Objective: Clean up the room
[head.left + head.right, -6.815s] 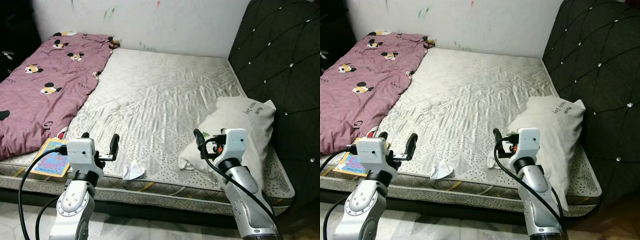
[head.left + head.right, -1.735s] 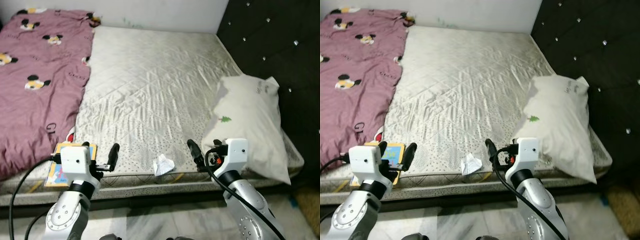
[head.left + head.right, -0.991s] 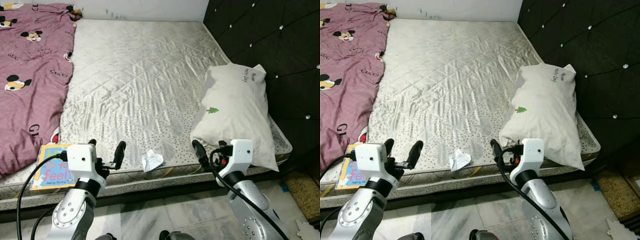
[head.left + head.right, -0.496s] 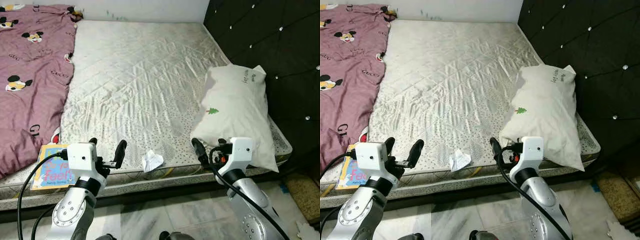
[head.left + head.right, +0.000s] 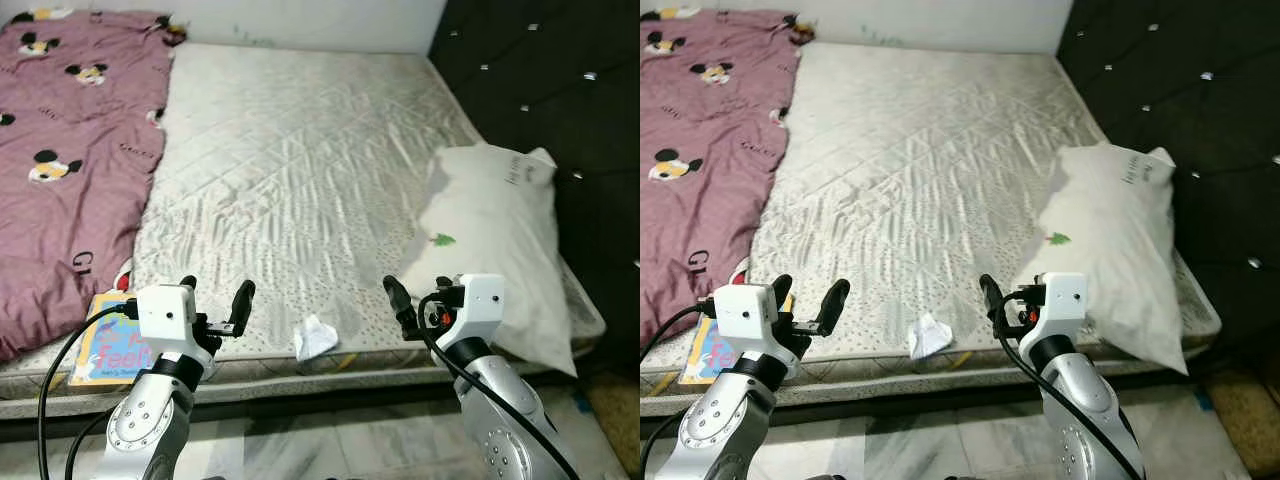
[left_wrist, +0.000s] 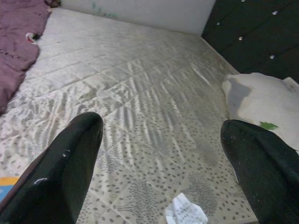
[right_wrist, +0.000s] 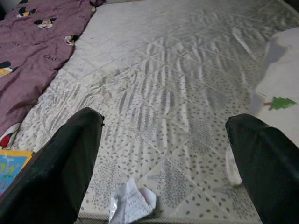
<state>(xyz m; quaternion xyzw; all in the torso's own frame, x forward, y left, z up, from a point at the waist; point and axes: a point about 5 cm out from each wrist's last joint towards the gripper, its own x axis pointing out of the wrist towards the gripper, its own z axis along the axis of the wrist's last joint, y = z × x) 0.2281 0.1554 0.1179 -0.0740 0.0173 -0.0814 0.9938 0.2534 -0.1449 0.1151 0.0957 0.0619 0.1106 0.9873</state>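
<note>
Crumpled paper (image 5: 315,338) lies on the bare mattress (image 5: 300,190) right at its near edge, roughly midway between the two raised hands. It sits apart from everything else, with open quilted mattress behind it and to both sides.

To its left, a colourful children's book (image 5: 105,345) rests flat at the same near edge, its far end just beside the hem of the purple cartoon-print blanket (image 5: 70,150). That blanket covers the left strip of the bed from the wall down to the book.

To the right, a white pillow (image 5: 495,250) leans along the mattress's right edge beside the dark tufted headboard (image 5: 550,90), its lower corner hanging a little over the near edge.

Both hands are held up just short of the bed's near edge, touching nothing. The left hand (image 5: 215,300) is open, its two black fingers (image 6: 65,172) spread wide, and the paper shows between them in the left wrist view. The right hand (image 5: 990,295) is open too, fingers (image 7: 70,158) well apart, framing the paper (image 7: 133,203) and the pillow's edge.

The broad middle of the mattress runs wide to the white wall (image 5: 300,15). Pale tiled floor (image 5: 910,445) shows below the bed's front edge.
</note>
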